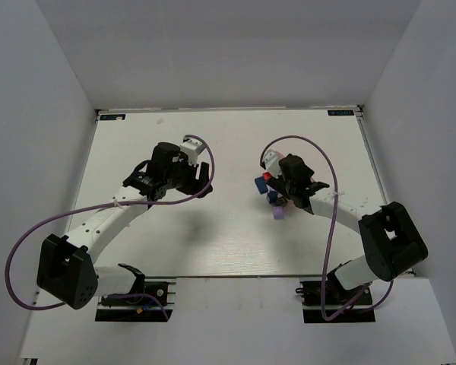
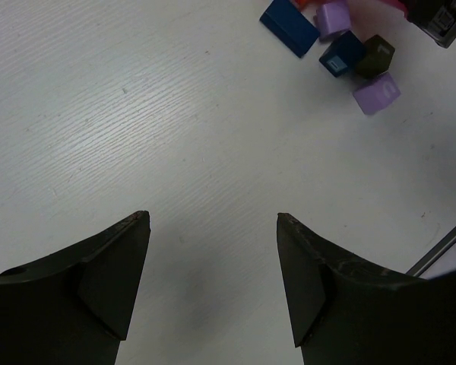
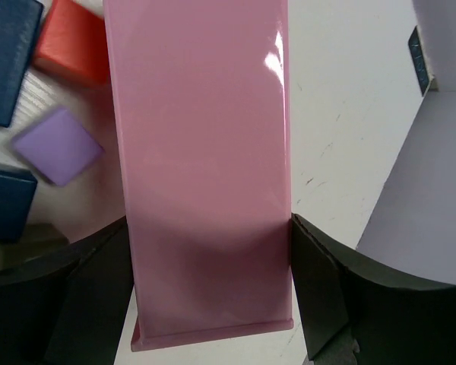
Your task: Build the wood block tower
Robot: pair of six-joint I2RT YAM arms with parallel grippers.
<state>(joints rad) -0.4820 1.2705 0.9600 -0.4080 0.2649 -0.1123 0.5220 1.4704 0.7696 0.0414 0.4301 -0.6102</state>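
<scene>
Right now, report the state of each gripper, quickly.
Left gripper: open, holding nothing.
Right gripper: closed on the pink tray.

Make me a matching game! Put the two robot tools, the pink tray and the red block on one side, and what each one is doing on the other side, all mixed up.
Things:
1. left tool
2. right tool
3. pink tray
4. red block

What it is doing:
A. pinched between two fingers
B. lying loose, not held
C. open, holding nothing
D. closed on something

Right pairs: 1-C, 2-D, 3-A, 4-B.
</scene>
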